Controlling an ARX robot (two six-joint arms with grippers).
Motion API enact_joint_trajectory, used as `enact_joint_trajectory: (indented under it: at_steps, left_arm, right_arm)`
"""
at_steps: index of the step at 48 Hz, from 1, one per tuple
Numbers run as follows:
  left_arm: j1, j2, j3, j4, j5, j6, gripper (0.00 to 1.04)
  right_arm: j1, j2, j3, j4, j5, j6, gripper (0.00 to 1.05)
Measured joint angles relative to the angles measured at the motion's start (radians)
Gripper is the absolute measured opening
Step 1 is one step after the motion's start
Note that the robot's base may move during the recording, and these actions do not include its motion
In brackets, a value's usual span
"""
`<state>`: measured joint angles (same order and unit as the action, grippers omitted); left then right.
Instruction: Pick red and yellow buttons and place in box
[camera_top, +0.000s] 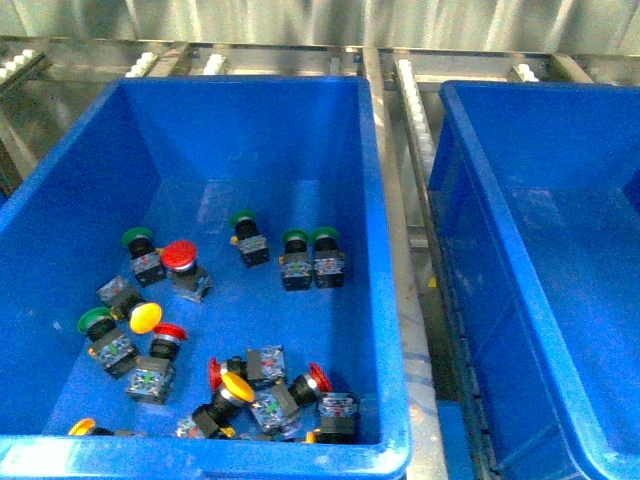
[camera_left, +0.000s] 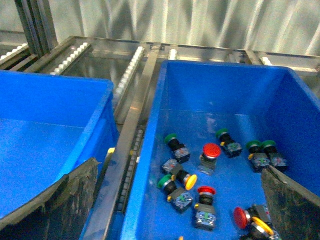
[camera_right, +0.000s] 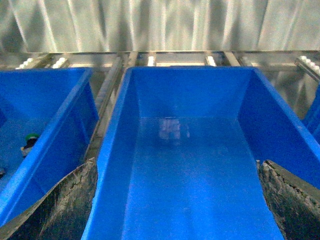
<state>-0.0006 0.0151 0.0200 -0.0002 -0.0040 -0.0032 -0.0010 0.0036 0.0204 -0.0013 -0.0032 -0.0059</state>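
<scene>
Red and yellow buttons lie mixed with green ones on the floor of the left blue crate (camera_top: 385, 300). A red button (camera_top: 179, 255) and a yellow button (camera_top: 146, 317) sit at its left, and more red (camera_top: 320, 377) and yellow (camera_top: 237, 386) ones cluster near its front wall. The box (camera_top: 480, 200) stands to the right, with nothing showing in it. My left gripper (camera_left: 177, 210) hangs open above the button crate, over a red button (camera_left: 205, 190) and a yellow button (camera_left: 190, 181). My right gripper (camera_right: 175, 205) is open above the box (camera_right: 117, 125). Neither arm shows in the front view.
Green buttons (camera_top: 294, 238) lie among the others. Metal roller rails (camera_top: 410, 110) run between and behind the crates. A third blue crate (camera_left: 107, 100) stands left of the button crate. A corrugated metal wall (camera_top: 320, 20) closes the back.
</scene>
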Motion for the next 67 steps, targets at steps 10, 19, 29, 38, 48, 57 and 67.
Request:
enact_joint_trajectory:
  at_steps: [10, 19, 29, 38, 48, 57, 67]
  left_arm:
    - [0.000, 0.000, 0.000, 0.000, 0.003, 0.000, 0.97]
    - [0.000, 0.000, 0.000, 0.000, 0.003, 0.000, 0.97]
    - [0.000, 0.000, 0.000, 0.000, 0.004, 0.000, 0.97]
    - [0.000, 0.000, 0.000, 0.000, 0.004, 0.000, 0.97]
    - [0.000, 0.000, 0.000, 0.000, 0.000, 0.000, 0.97]
    - [0.000, 0.000, 0.000, 0.000, 0.009, 0.000, 0.97]
    - [0.000, 0.000, 0.000, 0.000, 0.004, 0.000, 0.97]
  right_arm:
    - [0.001, 0.000, 0.000, 0.000, 0.002, 0.000, 0.97]
    - [0.001, 0.000, 0.000, 0.000, 0.003, 0.000, 0.97]
    - [0.001, 0.000, 0.000, 0.000, 0.004, 0.000, 0.97]
    - [0.001, -0.001, 0.000, 0.000, 0.003, 0.000, 0.97]
    - [0.000, -0.001, 0.000, 0.000, -0.002, 0.000, 0.97]
    - [0.001, -0.001, 0.000, 0.000, 0.011, 0.003, 0.97]
    - [0.001, -0.001, 0.000, 0.000, 0.004, 0.003, 0.97]
